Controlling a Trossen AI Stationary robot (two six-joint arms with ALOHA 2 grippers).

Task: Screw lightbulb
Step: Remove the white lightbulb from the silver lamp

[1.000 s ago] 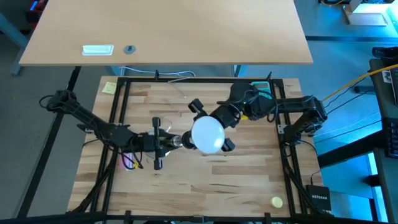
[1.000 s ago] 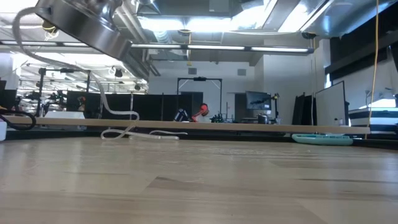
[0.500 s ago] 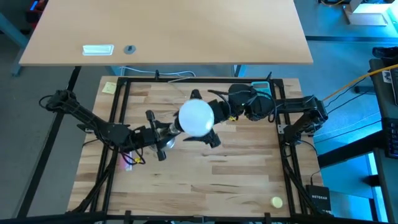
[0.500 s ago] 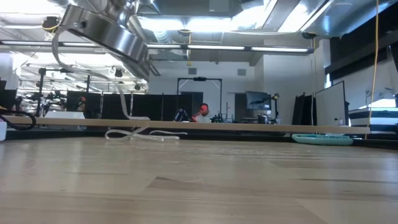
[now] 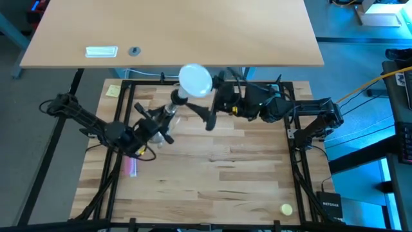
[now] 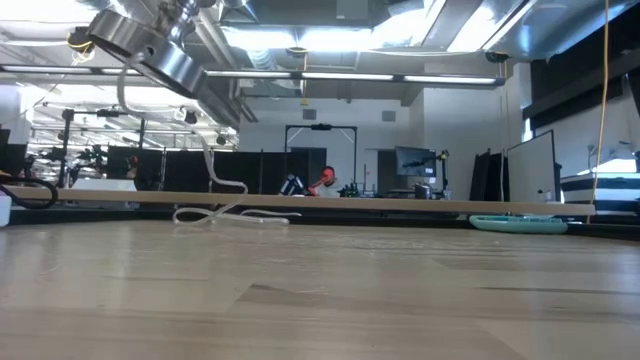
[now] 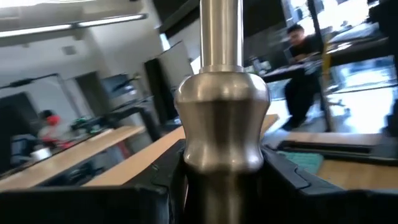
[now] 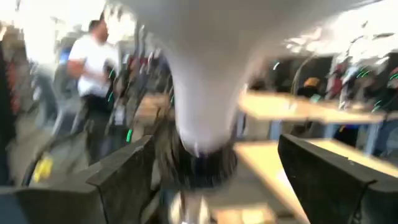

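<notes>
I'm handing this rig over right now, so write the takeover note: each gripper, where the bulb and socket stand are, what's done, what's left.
Left gripper: shut on the socket stand, holding its silvery stem up off the table.
Right gripper: open, its fingers on either side of the lightbulb's neck, not clamped.
Lightbulb: in the air over the far edge of the table, its neck seated in the stand's dark top.
Done: bulb is in the socket; how far it is threaded can't be told.
Left: probably regrip the bulb, finish turning, then set the stand down.
</notes>
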